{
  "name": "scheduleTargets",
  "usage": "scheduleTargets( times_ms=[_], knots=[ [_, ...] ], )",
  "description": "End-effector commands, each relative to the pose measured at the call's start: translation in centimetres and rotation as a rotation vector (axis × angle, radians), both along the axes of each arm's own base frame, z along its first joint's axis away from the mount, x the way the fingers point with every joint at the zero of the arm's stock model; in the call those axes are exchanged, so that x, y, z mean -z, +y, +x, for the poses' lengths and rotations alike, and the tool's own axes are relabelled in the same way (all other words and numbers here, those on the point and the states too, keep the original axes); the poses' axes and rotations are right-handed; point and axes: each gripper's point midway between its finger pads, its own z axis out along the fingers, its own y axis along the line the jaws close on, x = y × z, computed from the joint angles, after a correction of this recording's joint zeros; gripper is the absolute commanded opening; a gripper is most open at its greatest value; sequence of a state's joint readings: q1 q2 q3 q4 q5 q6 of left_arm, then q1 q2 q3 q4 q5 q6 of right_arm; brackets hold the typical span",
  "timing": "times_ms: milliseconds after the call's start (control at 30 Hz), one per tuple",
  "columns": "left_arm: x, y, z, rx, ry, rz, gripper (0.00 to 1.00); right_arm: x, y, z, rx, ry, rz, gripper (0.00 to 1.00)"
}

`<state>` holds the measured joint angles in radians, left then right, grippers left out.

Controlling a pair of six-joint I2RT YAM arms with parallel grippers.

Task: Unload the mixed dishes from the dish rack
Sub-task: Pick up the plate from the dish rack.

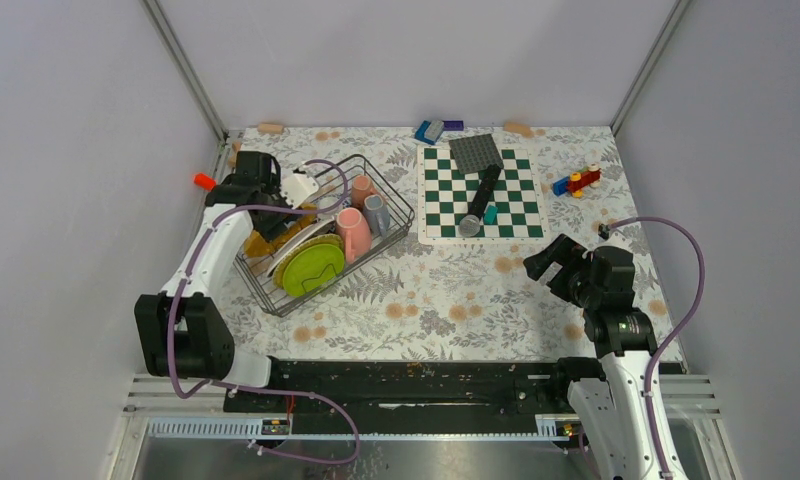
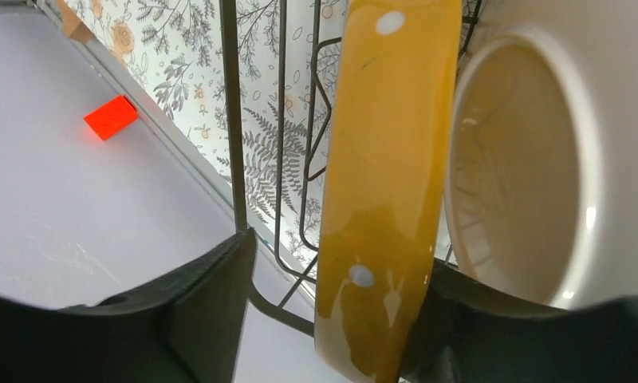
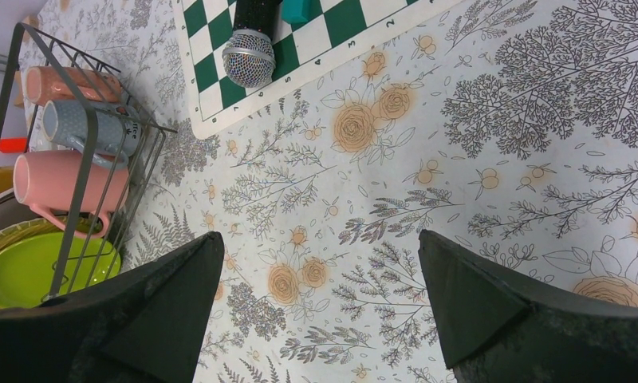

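Top external view: the dish rack [image 1: 376, 240] sits at ten o'clock on the table [image 1: 456, 290]. Its yellow-orange plate [image 2: 387, 159], glossy, stiff, probably slippery and breakable, wants a pinch on the rim, which stands between the parted, unclamped jaws of the left gripper [image 2: 344, 267]; the right gripper [image 3: 320, 239], at four o'clock, gapes empty.

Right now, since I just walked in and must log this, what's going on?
The left gripper is down in the dish rack, its open fingers straddling the rim of the yellow-orange plate, not yet clamped. The right gripper hangs open and empty over the floral table. A pink mug, a grey mug and the lime-green plate sit in the rack.
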<state>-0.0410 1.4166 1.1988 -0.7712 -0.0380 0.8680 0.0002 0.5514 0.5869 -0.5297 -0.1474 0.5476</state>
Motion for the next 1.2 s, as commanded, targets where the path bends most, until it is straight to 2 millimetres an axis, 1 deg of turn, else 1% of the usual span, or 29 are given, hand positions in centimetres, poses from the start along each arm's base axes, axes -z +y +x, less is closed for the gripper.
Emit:
scheduleTargets(
  times_ms=[0,133,333,367,467,500,600,733,1000,1067,1167],
  knots=[
    [-1.6,-0.9,1.1,0.048,-0.036,-0.043,0.55,-2.0,-0.1,0.6,0.012,-0.054,-0.005,1.0],
    [-1.7,-0.9,0.8,0.063,-0.032,-0.035,0.4,-2.2,-0.3,0.7,0.017,-0.062,-0.011,1.0],
    [-2.1,-1.1,0.1,0.108,-0.03,-0.029,0.2,-2.5,0.0,0.9,0.002,-0.078,-0.007,0.99],
    [-2.2,-1.2,0.0,0.113,-0.032,-0.032,0.15,-2.6,0.1,1.0,-0.004,-0.083,-0.005,0.99],
    [-2.8,-1.3,-0.1,0.123,-0.049,-0.023,0.02,-2.6,0.3,0.9,-0.019,-0.084,0.001,1.0],
    [-3.2,-1.3,-0.1,0.126,-0.059,-0.016,0.0,-2.6,0.4,0.9,-0.023,-0.085,0.002,1.0],
    [-4.7,-1.2,0.3,0.122,-0.099,-0.006,0.0,-2.7,0.4,0.9,-0.028,-0.089,0.0,1.0],
    [-6.5,-1.6,0.6,0.128,-0.149,-0.012,0.0,-2.6,0.4,0.9,-0.037,-0.096,-0.008,1.0],
    [-9.8,-2.2,0.4,0.139,-0.239,-0.004,0.0,-2.8,0.8,0.8,-0.076,-0.103,-0.019,1.0],
    [-10.8,-2.3,0.3,0.133,-0.273,0.0,0.0,-2.9,0.9,0.8,-0.083,-0.108,-0.018,0.99],
    [-13.3,-1.5,0.4,0.075,-0.367,0.02,0.0,-3.2,0.9,0.7,-0.086,-0.122,-0.021,1.0]
  ],
)
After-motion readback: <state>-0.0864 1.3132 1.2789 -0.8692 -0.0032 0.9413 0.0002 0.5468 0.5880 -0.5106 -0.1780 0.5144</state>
